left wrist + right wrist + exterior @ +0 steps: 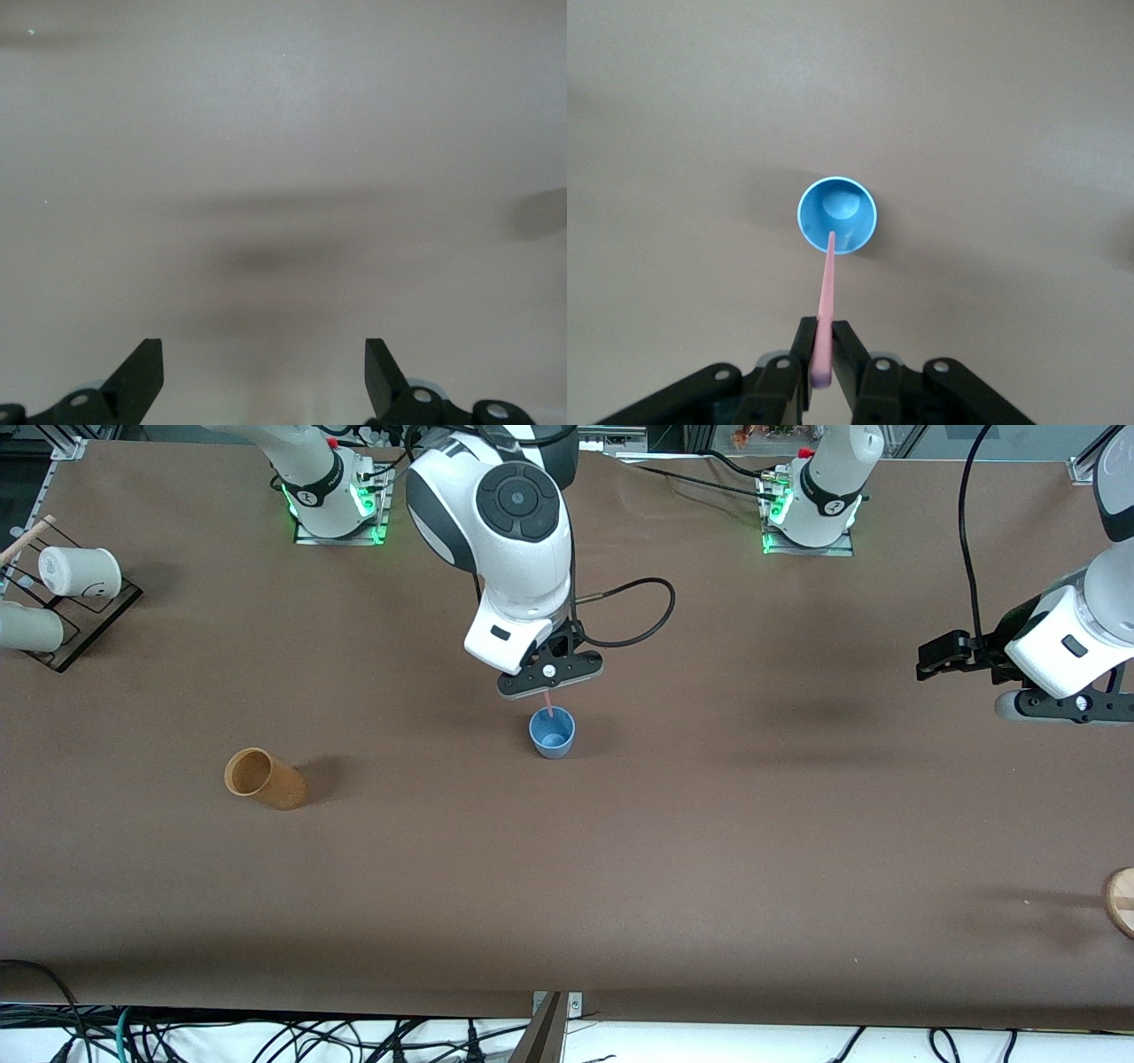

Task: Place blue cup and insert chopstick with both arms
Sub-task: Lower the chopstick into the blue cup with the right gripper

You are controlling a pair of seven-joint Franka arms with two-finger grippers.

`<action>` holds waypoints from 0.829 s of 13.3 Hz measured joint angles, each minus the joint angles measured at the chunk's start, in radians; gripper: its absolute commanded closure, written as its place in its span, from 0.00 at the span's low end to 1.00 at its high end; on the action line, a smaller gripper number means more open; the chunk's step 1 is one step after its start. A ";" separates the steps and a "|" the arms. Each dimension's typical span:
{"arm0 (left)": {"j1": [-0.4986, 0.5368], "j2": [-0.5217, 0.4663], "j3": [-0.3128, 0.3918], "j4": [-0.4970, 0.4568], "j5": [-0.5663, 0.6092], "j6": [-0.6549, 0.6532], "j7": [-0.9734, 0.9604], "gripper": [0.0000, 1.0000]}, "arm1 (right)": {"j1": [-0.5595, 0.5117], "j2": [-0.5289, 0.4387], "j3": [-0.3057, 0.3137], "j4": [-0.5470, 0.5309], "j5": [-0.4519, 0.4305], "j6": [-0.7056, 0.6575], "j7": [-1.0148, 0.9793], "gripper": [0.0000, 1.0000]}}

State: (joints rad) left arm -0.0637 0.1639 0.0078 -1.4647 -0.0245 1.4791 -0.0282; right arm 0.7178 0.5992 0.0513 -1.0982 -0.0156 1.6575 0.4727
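Note:
The blue cup (552, 732) (837, 215) stands upright near the middle of the table. Directly over it hangs my right gripper (550, 688) (823, 335), shut on the pale-pink chopstick (549, 704) (827, 301). The stick points down and its lower tip sits at the cup's rim, just inside the opening. My left gripper (264, 367) hangs open over bare table at the left arm's end, with nothing between its fingers; in the front view its white housing and black fingers show near the picture's edge.
A tan cup (264, 779) stands upright toward the right arm's end, nearer the front camera than the blue cup. A rack (66, 615) with white paper cups (80, 571) stands at that end's corner. A wooden disc (1121, 899) shows at the left arm's end.

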 measured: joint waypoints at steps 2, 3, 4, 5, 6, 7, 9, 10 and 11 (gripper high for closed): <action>0.000 0.000 0.000 0.000 0.000 0.000 0.000 0.00 | 0.000 0.011 0.000 0.000 0.000 0.016 0.000 1.00; 0.000 0.000 0.000 0.000 0.000 0.000 0.000 0.00 | 0.000 0.015 0.000 0.000 0.000 0.017 0.000 1.00; 0.000 0.000 0.000 0.000 0.000 0.000 0.000 0.00 | 0.000 0.018 -0.001 0.000 0.000 0.018 0.001 1.00; 0.000 0.000 0.000 0.000 0.000 0.000 0.000 0.00 | 0.000 0.022 -0.001 0.000 0.000 0.018 0.001 0.83; 0.000 0.000 0.000 0.000 0.000 0.000 0.000 0.00 | 0.000 0.025 -0.002 0.000 0.000 0.019 0.001 0.09; 0.000 0.000 0.000 0.000 0.000 0.000 0.000 0.00 | 0.000 0.026 -0.004 0.000 0.000 0.020 0.003 0.00; 0.000 0.000 0.000 0.000 0.000 0.000 0.000 0.00 | 0.000 0.026 -0.006 0.000 0.000 0.020 0.013 0.00; 0.000 0.000 0.000 0.000 0.000 0.000 0.000 0.00 | 0.000 0.026 -0.008 0.000 0.000 0.022 0.015 0.00; 0.000 0.000 0.000 0.000 0.000 0.000 0.000 0.00 | -0.001 0.026 -0.010 0.000 0.000 0.023 0.015 0.00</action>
State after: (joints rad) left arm -0.0637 0.1639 0.0076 -1.4647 -0.0245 1.4791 -0.0282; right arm 0.7167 0.6253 0.0413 -1.0979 -0.0161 1.6807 0.4876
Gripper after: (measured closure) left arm 0.000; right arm 0.520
